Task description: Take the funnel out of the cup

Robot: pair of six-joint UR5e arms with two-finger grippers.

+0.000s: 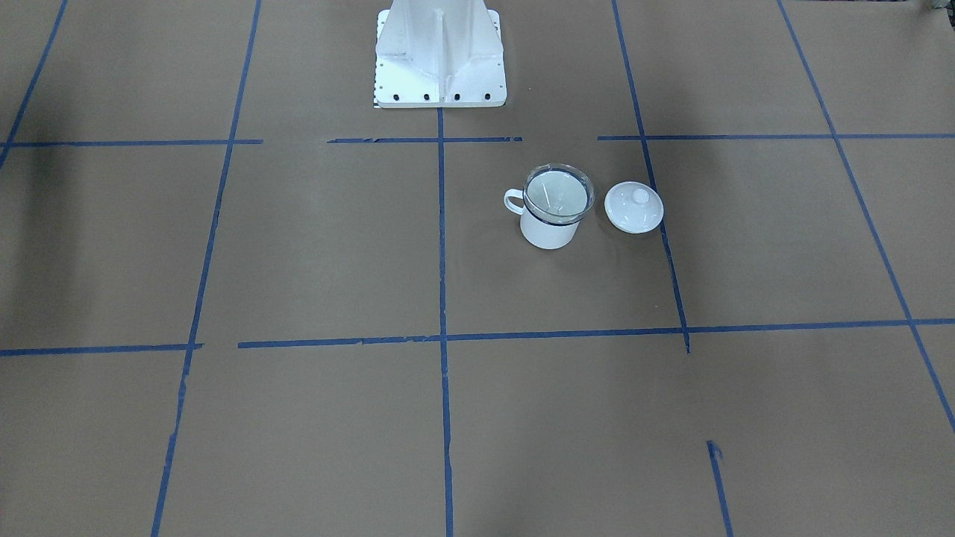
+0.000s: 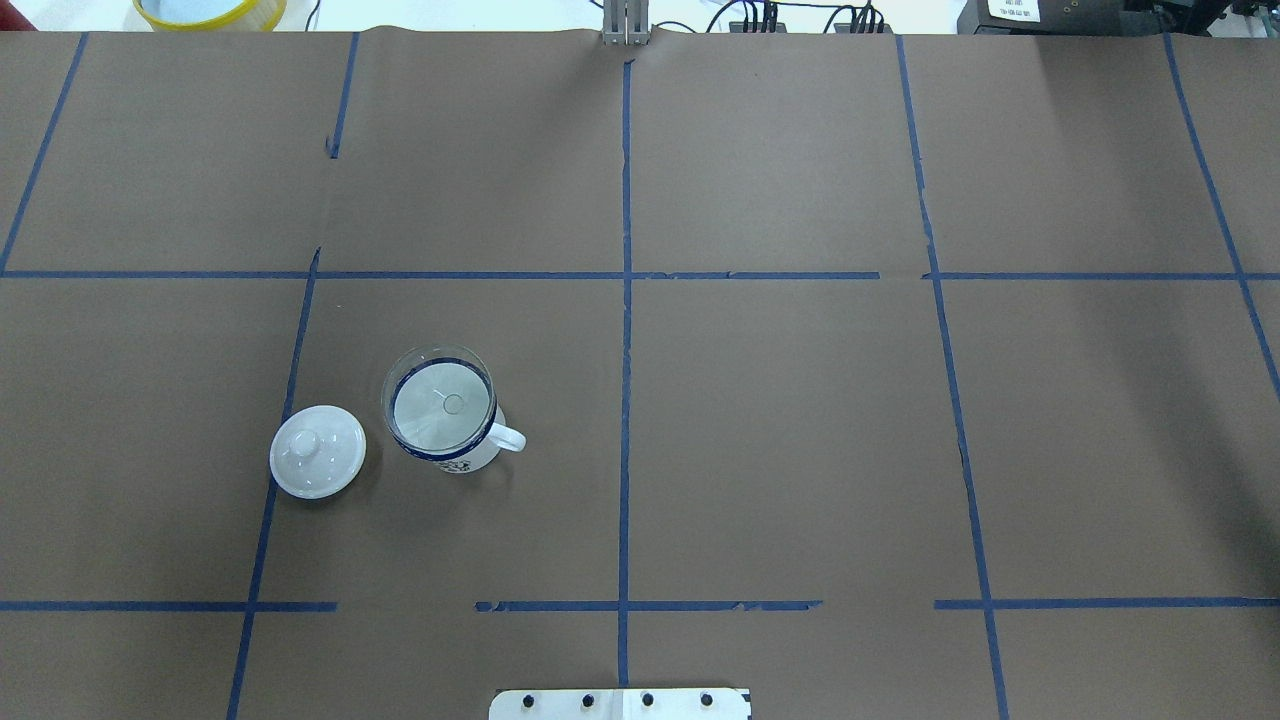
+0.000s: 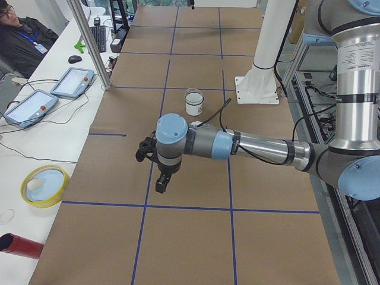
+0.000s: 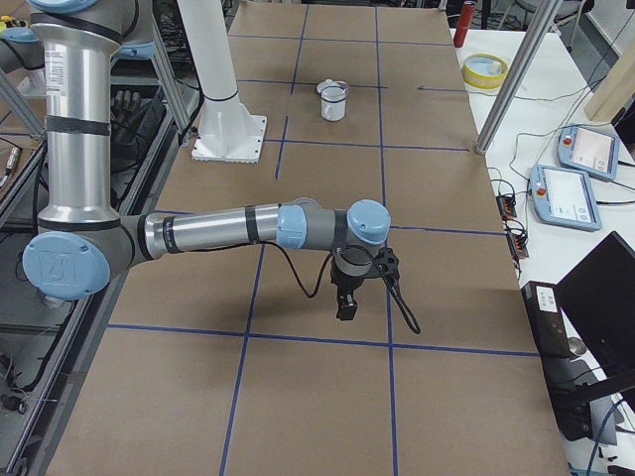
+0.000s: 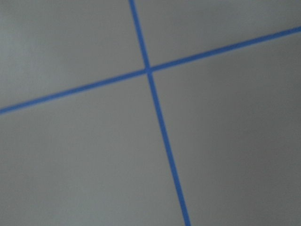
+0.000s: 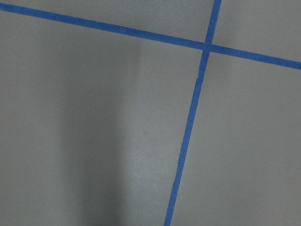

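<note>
The white enamel cup (image 1: pixel 550 233) with a dark blue rim stands upright on the brown paper table, and the clear funnel (image 1: pixel 558 195) sits in its mouth. Both also show in the overhead view, the cup (image 2: pixel 472 456) with its handle to the right and the funnel (image 2: pixel 440 402) on it. My left gripper (image 3: pixel 160 183) shows only in the exterior left view, hanging above the table well short of the cup (image 3: pixel 194 104). My right gripper (image 4: pixel 344 307) shows only in the exterior right view, far from the cup (image 4: pixel 334 100). I cannot tell whether either is open or shut.
A white domed lid (image 1: pixel 634 206) with a knob lies beside the cup, on its side away from the handle, and also shows in the overhead view (image 2: pixel 317 451). The robot's white base (image 1: pixel 440 56) stands at the table's edge. A yellow-rimmed bowl (image 3: pixel 44 185) sits off the paper.
</note>
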